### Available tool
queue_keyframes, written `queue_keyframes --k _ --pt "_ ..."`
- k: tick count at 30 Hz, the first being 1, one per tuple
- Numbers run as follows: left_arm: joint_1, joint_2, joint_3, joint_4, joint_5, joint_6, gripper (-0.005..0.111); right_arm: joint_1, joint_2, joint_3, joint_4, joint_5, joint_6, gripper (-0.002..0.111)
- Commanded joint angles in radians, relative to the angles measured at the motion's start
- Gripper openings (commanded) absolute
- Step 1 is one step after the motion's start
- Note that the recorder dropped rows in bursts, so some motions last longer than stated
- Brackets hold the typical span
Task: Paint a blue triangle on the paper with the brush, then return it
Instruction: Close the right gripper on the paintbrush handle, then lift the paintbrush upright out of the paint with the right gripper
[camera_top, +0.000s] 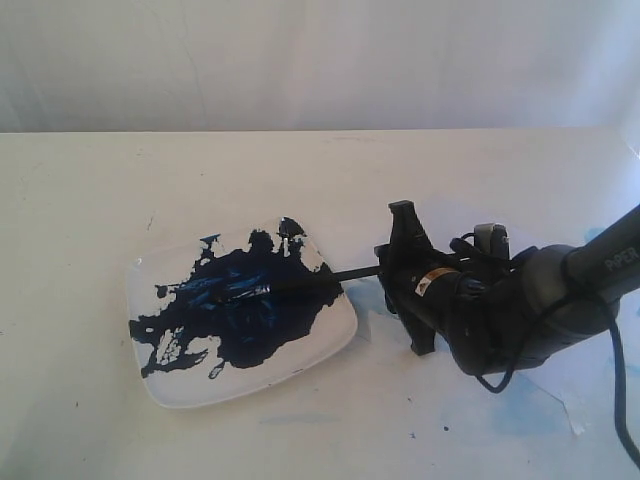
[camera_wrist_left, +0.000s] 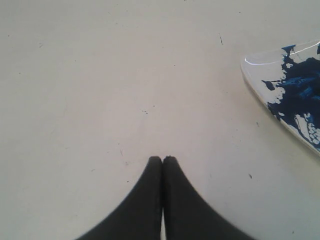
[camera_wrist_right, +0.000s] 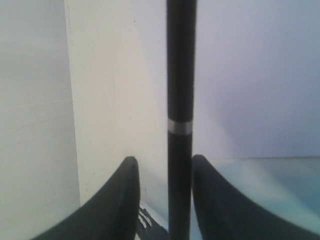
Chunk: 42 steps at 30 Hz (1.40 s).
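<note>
Bare white table (camera_top: 90, 430) lies in front. On it sits a square plate (camera_top: 200, 395) smeared dark blue. The brush (camera_top: 300, 283) rests with its bristles in the paint. Its handle crosses the plate's right edge and passes between the parted, unclamped fingers of the right gripper (camera_top: 410, 278). The left gripper (camera_wrist_left: 162, 159), fingers pressed together, hangs over bare table near a plate corner. Beyond, open table runs to its far edge.

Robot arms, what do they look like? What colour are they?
The right arm is dark grey and rounded, with white lettering, looping black cables and a small orange label. The right gripper and left gripper both have black fingers that curve to narrow tips.
</note>
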Motion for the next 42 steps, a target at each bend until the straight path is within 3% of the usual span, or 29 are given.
queue_keyframes --k 1,8,19,27,36,42 --pt "0.001 -0.004 0.003 -0.002 0.0 -0.006 0.0 -0.001 0.014 -0.014 -0.001 0.074 -0.005 0.033" --pt "0.001 -0.004 0.003 -0.002 0.0 -0.006 0.0 -0.001 0.019 -0.02 -0.001 0.083 -0.005 0.02" --pt "0.001 -0.004 0.003 -0.002 0.0 -0.006 0.0 -0.001 0.019 -0.02 -0.003 0.094 -0.005 0.018" --pt "0.001 -0.004 0.003 -0.002 0.0 -0.006 0.0 -0.001 0.019 -0.02 -0.003 0.099 -0.005 0.006" --pt "0.001 -0.004 0.003 -0.002 0.0 -0.006 0.0 -0.001 0.017 -0.018 -0.003 0.11 -0.003 0.006" --pt "0.001 -0.004 0.003 -0.002 0.0 -0.006 0.0 -0.001 0.017 -0.018 -0.074 0.005 -0.003 0.006"
